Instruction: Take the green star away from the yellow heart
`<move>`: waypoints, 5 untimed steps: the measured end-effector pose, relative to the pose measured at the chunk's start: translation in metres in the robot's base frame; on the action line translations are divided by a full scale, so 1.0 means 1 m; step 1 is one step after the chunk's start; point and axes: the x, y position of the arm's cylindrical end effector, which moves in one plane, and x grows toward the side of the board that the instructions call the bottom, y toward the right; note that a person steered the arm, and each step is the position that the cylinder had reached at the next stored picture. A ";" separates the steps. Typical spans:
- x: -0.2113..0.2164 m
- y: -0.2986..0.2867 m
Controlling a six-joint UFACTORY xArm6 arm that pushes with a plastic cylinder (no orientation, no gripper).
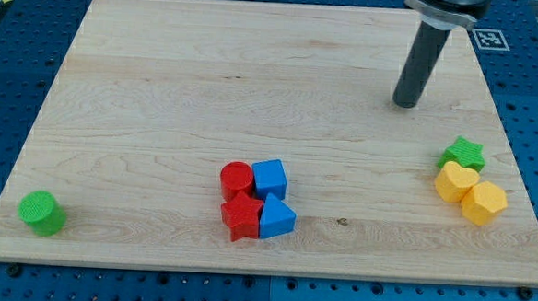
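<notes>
The green star lies near the board's right edge, touching the yellow heart just below it. A yellow hexagon touches the heart on its lower right. My tip rests on the board up and to the left of the green star, clearly apart from it.
A cluster sits at the bottom middle: a red cylinder, a blue cube, a red star and a blue triangle. A green cylinder stands at the bottom left. The wooden board lies on a blue pegboard.
</notes>
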 end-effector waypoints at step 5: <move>0.047 0.163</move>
